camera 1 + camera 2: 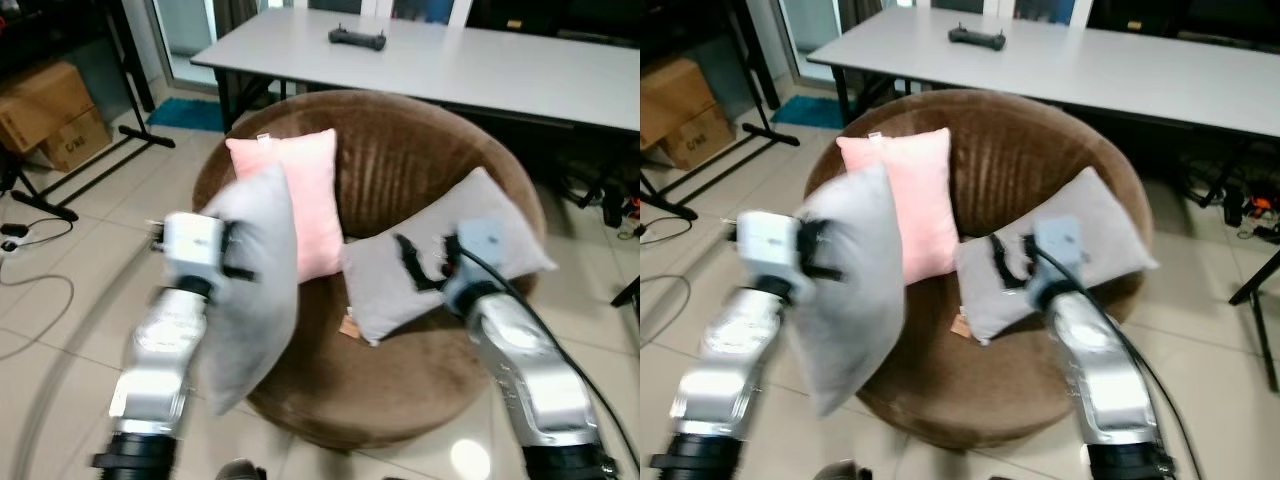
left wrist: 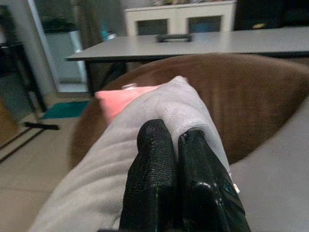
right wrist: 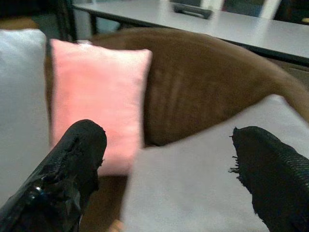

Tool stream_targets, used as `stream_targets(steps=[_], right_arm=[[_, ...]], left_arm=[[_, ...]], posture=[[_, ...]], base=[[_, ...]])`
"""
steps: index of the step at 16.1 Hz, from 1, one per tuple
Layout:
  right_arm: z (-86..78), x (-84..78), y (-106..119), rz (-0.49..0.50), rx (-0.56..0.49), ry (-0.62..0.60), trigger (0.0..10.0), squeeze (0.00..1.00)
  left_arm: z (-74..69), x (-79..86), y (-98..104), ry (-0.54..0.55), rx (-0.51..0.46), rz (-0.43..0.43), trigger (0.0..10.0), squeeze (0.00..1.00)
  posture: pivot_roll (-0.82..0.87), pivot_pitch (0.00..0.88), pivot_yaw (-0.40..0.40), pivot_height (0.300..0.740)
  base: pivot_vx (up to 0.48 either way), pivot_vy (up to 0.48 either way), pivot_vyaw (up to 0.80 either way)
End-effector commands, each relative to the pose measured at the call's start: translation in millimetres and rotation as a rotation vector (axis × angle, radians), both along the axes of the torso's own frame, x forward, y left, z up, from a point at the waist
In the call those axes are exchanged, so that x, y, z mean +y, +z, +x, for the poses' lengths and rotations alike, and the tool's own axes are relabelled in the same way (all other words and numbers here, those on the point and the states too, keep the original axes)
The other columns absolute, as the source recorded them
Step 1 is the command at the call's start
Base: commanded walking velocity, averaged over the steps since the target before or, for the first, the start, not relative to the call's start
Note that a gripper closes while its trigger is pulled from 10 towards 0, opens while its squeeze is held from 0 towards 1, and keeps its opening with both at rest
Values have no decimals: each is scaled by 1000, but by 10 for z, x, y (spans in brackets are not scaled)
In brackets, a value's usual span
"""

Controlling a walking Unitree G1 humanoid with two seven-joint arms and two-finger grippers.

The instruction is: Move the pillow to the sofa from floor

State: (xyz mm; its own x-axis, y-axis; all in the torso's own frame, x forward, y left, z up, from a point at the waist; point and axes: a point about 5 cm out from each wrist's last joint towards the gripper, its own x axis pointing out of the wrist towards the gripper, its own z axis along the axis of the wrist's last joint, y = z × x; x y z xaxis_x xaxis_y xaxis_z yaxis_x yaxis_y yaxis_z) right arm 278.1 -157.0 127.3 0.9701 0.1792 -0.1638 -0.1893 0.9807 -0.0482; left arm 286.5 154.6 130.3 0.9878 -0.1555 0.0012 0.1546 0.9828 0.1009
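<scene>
Your left gripper (image 2: 176, 140) has its jaws pinched on the edge of the grey pillow (image 1: 250, 285), which hangs limp over the sofa (image 1: 420, 170) rim: light, soft, best held by a bunched edge. Your right gripper (image 3: 169, 159) is spread wide above a second grey pillow (image 1: 440, 260). Beyond the jaws: pink pillow (image 1: 300, 195), then a white surface (image 1: 480, 60); tiled floor (image 1: 70, 330) around.

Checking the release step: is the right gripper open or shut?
Open. The right gripper has its two black fingers spread wide apart over the grey pillow lying on the sofa.
</scene>
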Motion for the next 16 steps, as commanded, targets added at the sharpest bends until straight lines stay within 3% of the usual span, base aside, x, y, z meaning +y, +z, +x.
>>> stream_targets(steps=[1,3,13,16], right_arm=[[23,33,45,-2,-24,7,10000,0],[25,31,42,-3,-24,6,10000,0],[12,49,-23,-5,6,14,10000,0],[14,48,-26,5,9,10,10000,0]], left_arm=[[49,45,109,9,-50,0,10000,0],[81,59,70,0,-36,30,10000,0],[65,50,89,-15,-48,14,10000,0],[74,53,107,-37,-53,21,10000,0]], posture=[[3,0,-7,740],[1,0,-3,740],[7,0,-3,740],[8,0,-2,740]], base=[[0,0,0],[0,0,0],[0,0,0],[0,0,-800]])
